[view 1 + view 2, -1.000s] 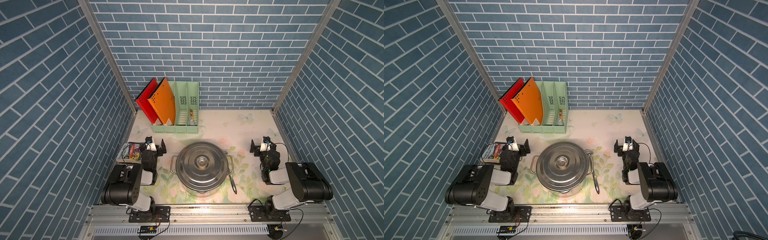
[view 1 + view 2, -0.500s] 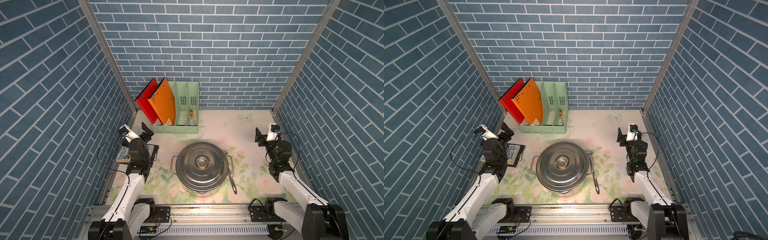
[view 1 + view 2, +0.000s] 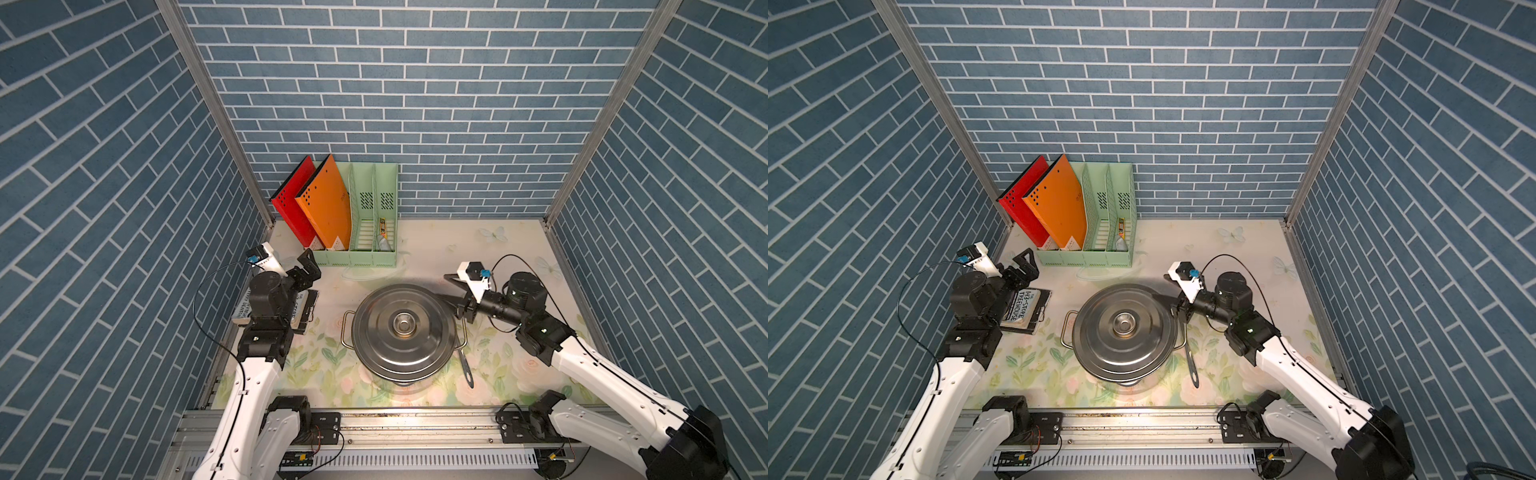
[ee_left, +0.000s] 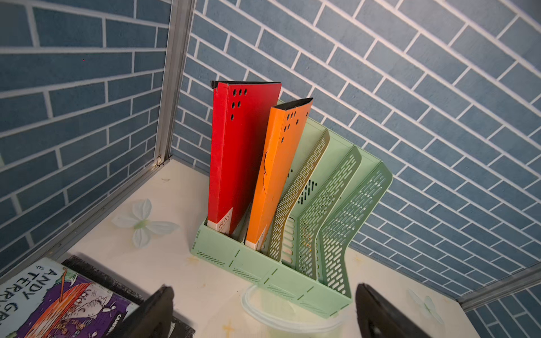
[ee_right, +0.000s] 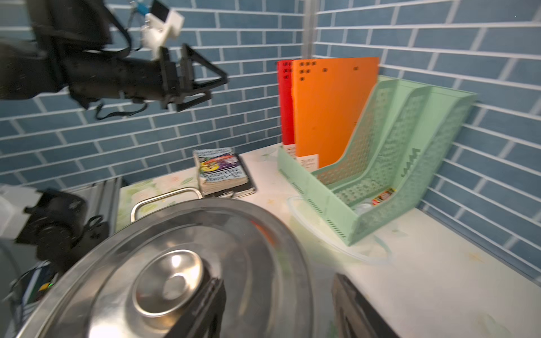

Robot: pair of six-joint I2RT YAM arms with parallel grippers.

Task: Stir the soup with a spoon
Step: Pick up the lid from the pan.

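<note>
the spoon (image 3: 465, 365) lies just beside the pot (image 3: 409, 375).

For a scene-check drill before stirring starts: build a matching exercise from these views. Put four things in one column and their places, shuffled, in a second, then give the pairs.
Things
1. lid
2. spoon
3. book
4. orange folder

Places
A. standing in the green rack at the back wall
B. lying on the table beside the pot, on the robot's right side
C. lying flat at the robot's left side
D. resting on top of the pot

Pairs: 1-D, 2-B, 3-C, 4-A
</note>
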